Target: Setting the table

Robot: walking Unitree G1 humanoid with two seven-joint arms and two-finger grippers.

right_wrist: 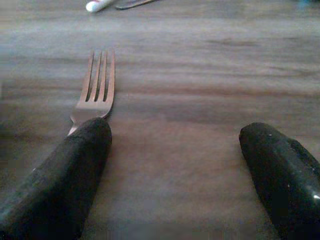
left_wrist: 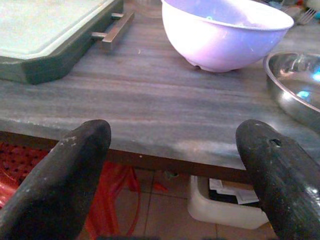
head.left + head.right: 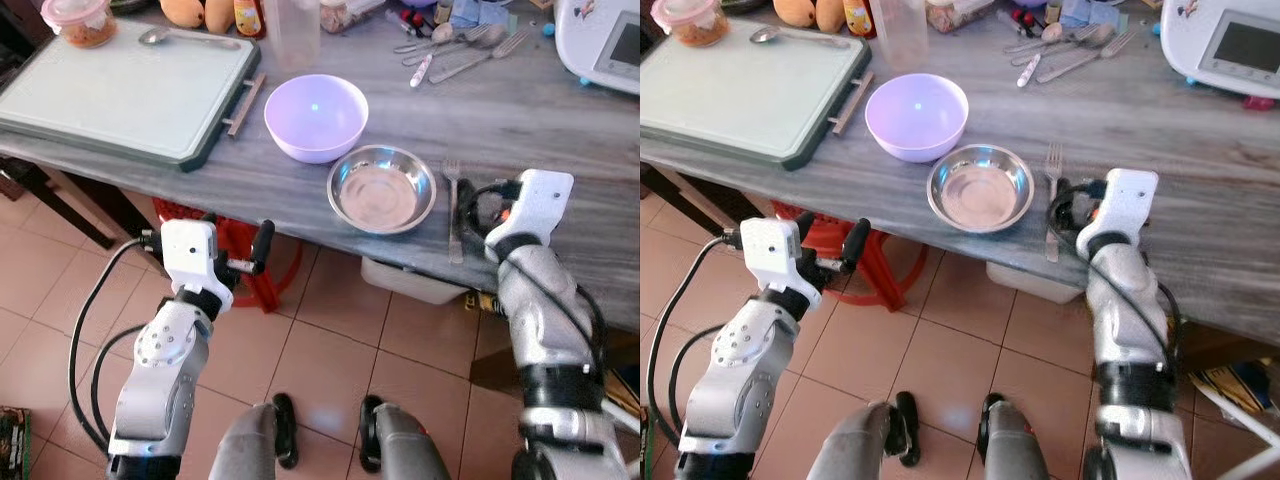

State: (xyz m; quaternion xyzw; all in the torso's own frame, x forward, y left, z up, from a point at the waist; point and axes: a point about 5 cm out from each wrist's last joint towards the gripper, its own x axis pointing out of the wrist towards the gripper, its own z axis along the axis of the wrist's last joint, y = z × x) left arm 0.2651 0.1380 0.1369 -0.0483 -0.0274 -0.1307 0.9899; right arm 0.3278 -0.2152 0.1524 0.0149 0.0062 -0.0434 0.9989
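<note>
Grey tabletop [image 3: 560,130] streaked with paler wood-grain bands, and on it a pale lilac round plastic bowl [image 3: 315,117] glowing white inside. Beside it, a shiny silver steel dish [image 3: 381,188] with a pinkish reflection. Silver metal fork [image 3: 454,210] right of that. Far left, a pale green cutting board with dark green rim [image 3: 120,95]. Terracotta floor tiles [image 3: 330,340] with dark grout below; black end effector fingers [image 2: 70,175].

Grey table [image 3: 540,120], bowls [image 3: 315,117], fork [image 3: 453,210], tray [image 3: 120,95]
</note>
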